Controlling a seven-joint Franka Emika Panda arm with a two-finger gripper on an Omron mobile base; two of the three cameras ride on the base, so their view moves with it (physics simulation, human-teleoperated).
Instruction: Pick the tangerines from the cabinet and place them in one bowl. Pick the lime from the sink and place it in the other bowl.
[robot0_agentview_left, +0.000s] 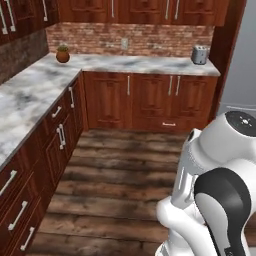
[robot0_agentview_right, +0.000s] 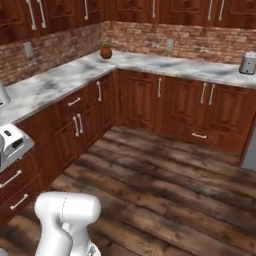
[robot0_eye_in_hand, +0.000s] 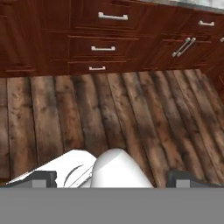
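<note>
In the hand view my gripper (robot0_eye_in_hand: 113, 178) points down at the wooden plank floor (robot0_eye_in_hand: 109, 109). Its two dark fingertips (robot0_eye_in_hand: 41, 177) stand wide apart at the bottom corners, open, with no object between them. The arm (robot0_agentview_left: 215, 190) is folded low over the base, well away from the counters. The tangerines, the cabinet, both bowls, the lime and the sink are out of view.
An L-shaped marble counter (robot0_agentview_left: 30, 92) runs along the left and back walls over reddish-brown drawer cabinets (robot0_agentview_left: 150, 100). A potted plant (robot0_agentview_left: 62, 54) sits in the corner and a toaster (robot0_agentview_left: 199, 54) at the back right. A grey fridge (robot0_agentview_left: 240, 75) stands right. Open floor lies ahead.
</note>
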